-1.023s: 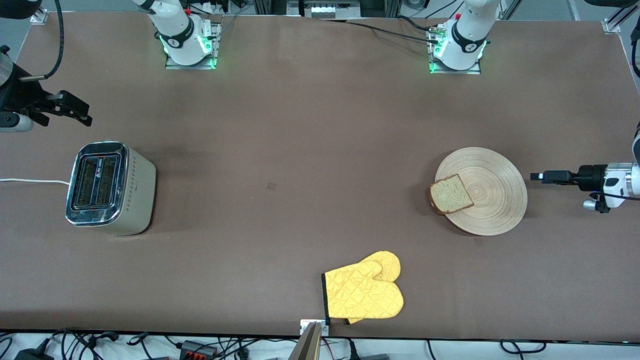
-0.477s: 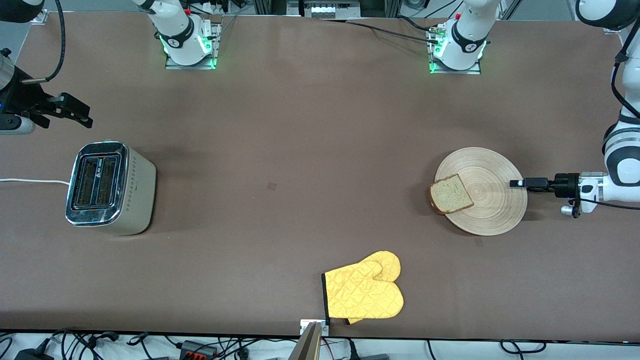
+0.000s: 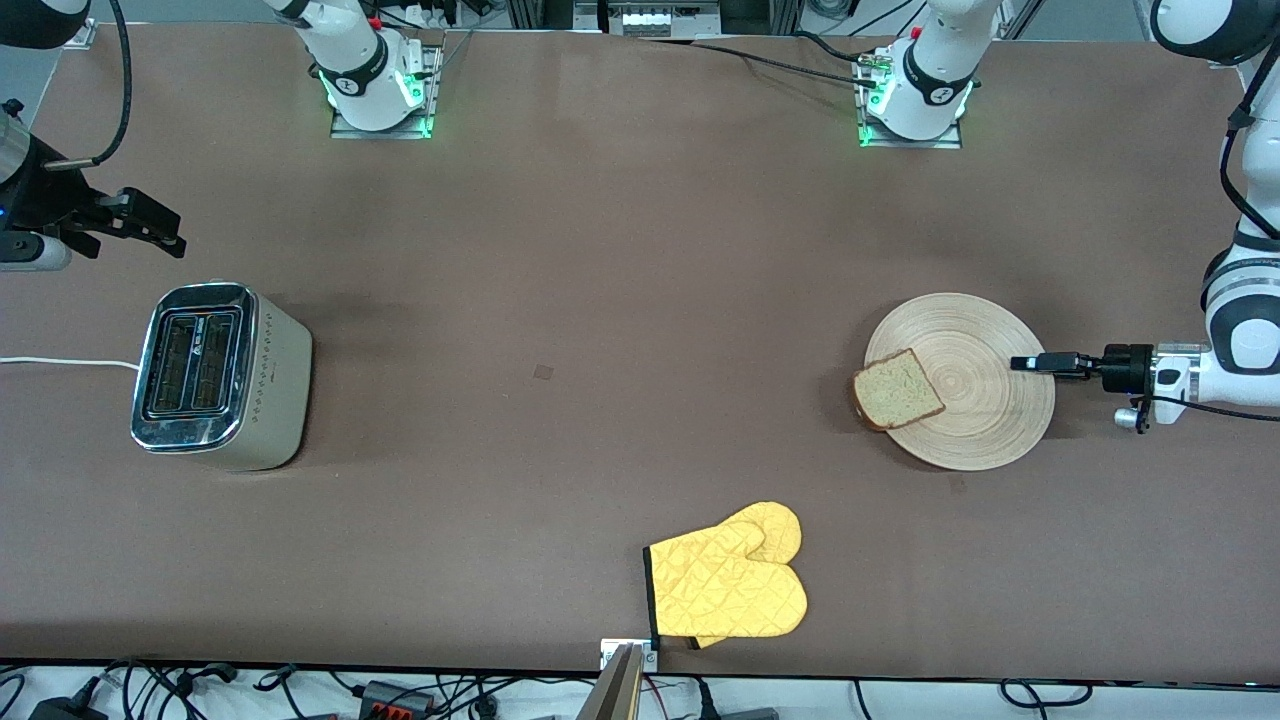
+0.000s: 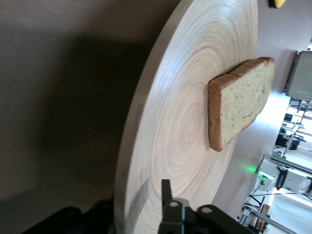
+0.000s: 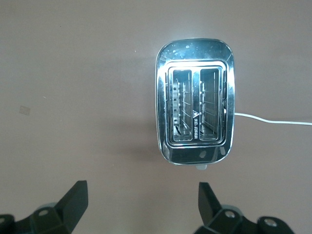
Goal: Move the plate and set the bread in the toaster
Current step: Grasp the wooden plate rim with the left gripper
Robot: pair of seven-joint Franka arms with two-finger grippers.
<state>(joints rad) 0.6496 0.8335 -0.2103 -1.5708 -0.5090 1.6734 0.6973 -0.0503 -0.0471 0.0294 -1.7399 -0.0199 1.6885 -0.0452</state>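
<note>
- As the left gripper has slid in from the table's edge over the last second, its fingers now straddle the rim of the plate, one over the top face and one under it; I judge the plate has already been nudged a touch toward the right arm's end of the table.
- In the left wrist view one finger lies over the wood grain, with the plate's edge running between the two; whether they have clamped down yet I cannot tell.
- That suggests the first step, moving the plate, is at the grasp stage and not yet carried through.
- The bread lies flat on the plate, at the rim away from the left gripper and overhanging it slightly, so a tilt or jerk could slide it off.
- The right gripper hangs over the table beside the toaster, fingers spread wide and holding nothing; its wrist view looks straight down into the two empty slots.
- The toaster stands at the right arm's end, well apart from plate and bread.
- A yellow oven glove lies nearer the camera, between them.
</note>
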